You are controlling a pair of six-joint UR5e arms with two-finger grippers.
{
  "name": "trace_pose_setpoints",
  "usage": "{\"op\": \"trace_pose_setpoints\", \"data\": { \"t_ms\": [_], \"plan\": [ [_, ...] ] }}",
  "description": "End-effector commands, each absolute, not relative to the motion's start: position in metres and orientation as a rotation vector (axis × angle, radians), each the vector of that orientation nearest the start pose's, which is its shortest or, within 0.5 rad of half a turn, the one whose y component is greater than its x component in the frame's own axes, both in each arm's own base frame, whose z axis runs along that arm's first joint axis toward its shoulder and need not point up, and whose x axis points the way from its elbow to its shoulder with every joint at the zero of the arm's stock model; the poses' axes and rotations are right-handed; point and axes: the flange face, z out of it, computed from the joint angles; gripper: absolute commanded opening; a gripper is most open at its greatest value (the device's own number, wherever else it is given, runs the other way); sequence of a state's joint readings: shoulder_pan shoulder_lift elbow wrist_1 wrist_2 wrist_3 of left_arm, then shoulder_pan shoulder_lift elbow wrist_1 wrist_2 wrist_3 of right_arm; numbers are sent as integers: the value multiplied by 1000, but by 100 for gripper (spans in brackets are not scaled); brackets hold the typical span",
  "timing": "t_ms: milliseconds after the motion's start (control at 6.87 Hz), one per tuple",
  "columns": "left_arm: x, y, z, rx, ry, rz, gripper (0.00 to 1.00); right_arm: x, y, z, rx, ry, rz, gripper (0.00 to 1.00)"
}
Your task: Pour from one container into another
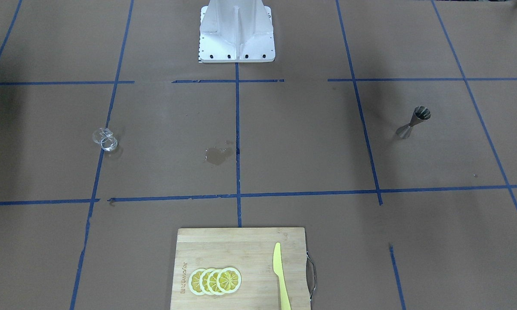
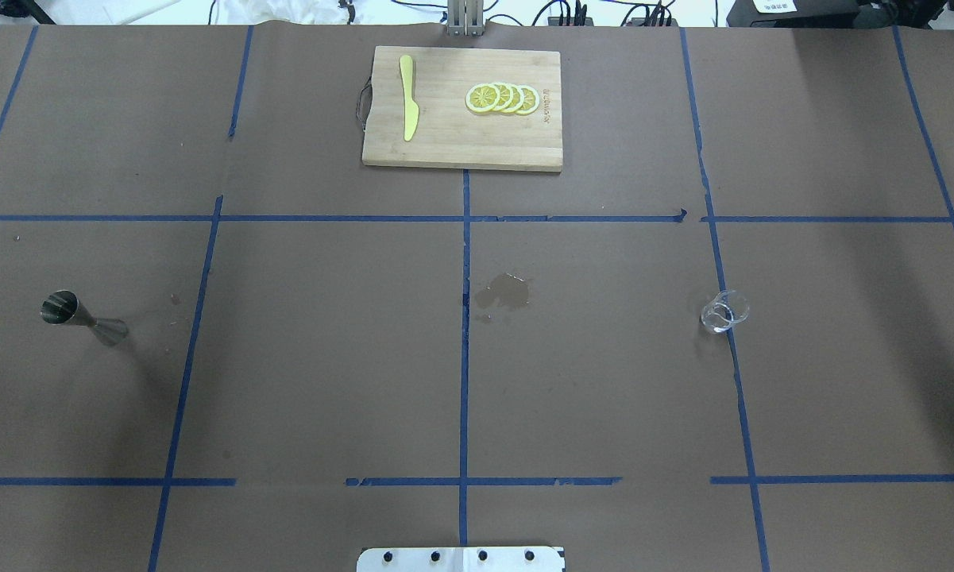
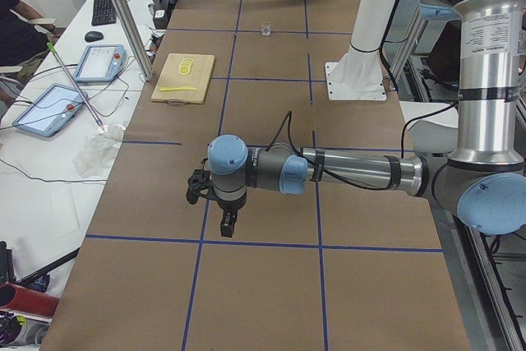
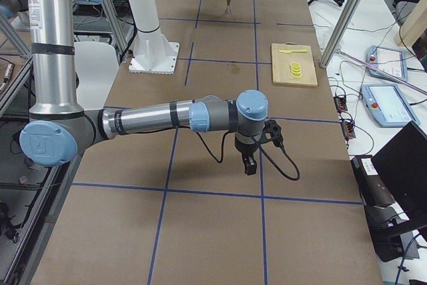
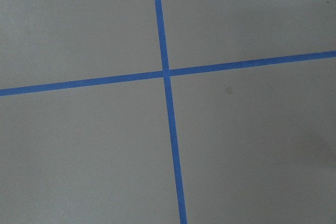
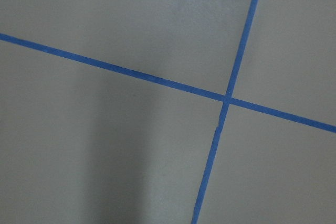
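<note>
Glass cup (image 1: 105, 140) upright; cutting board stamp (image 1: 182, 277) unreadable.

The left arm (image 3: 353, 172) and right arm (image 4: 147, 119) are silver tubes joined by grey housings with round light-blue caps; one cap on the right arm bears a white logo. A black cable loops from each wrist. The left gripper (image 3: 228, 228) and right gripper (image 4: 249, 167) are black. The white pedestal (image 1: 236, 30) ends in a plate with dark screws.
</note>
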State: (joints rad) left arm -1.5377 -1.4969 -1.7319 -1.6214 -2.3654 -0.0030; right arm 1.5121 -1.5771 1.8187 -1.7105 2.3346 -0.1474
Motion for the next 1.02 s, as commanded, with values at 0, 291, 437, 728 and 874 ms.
{"op": "trace_pose_setpoints", "data": {
  "t_ms": [0,291,437,728,874],
  "plan": [
    [-45,-480,588,151,796,95,100,26,-479,518,113,-777,-249,100],
    [-46,-479,593,141,798,88,100,41,-448,480,223,-768,-259,100],
    [-44,-481,601,128,799,86,100,41,-435,502,172,-764,-241,100],
    [-43,-480,584,154,819,100,100,40,-456,548,91,-768,-212,100],
    [-44,-476,583,156,820,101,100,39,-458,549,90,-777,-208,100]
  ]
}}
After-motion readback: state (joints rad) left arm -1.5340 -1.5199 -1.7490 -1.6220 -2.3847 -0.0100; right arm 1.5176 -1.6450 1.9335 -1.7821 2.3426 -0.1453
